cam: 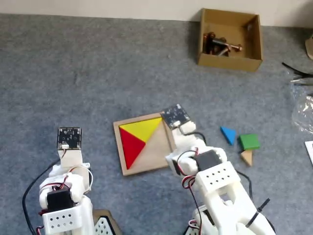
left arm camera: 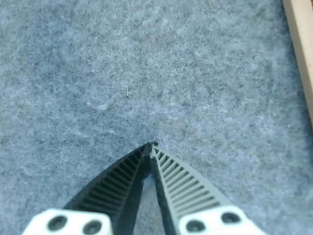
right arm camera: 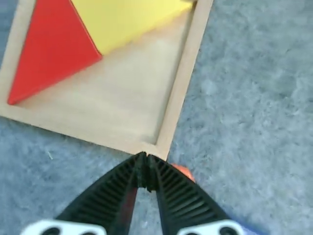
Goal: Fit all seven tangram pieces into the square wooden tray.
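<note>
One orange piece (right arm camera: 183, 171) beside closed right end effector (right arm camera: 145, 164) at tray (right arm camera: 187, 73) corner, left end effector (left arm camera: 151, 147) closed

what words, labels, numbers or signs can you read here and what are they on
None can be read. The wooden tray, the yellow triangle, the red triangle and the cardboard box bear no print; the dark boards on the wrists show only specks too small to make out.
</note>
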Controlling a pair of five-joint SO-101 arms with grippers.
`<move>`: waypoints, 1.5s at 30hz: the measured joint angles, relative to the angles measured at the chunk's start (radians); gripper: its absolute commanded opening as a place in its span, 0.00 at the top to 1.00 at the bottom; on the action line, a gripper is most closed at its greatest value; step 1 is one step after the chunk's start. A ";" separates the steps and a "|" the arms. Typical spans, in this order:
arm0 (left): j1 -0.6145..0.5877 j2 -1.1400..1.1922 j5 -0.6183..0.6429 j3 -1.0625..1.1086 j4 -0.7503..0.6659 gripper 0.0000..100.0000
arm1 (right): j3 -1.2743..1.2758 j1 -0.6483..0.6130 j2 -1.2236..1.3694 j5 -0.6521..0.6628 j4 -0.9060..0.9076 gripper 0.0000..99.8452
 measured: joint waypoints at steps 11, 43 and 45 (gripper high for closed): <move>0.000 0.000 0.000 0.000 0.000 0.99 | 0.133 0.123 0.000 0.000 -0.184 0.99; 0.000 0.000 0.000 0.000 0.000 0.99 | 0.087 0.244 0.000 0.072 0.031 0.81; 0.000 0.000 0.000 0.000 0.000 0.99 | 0.087 0.187 0.000 0.101 0.066 0.81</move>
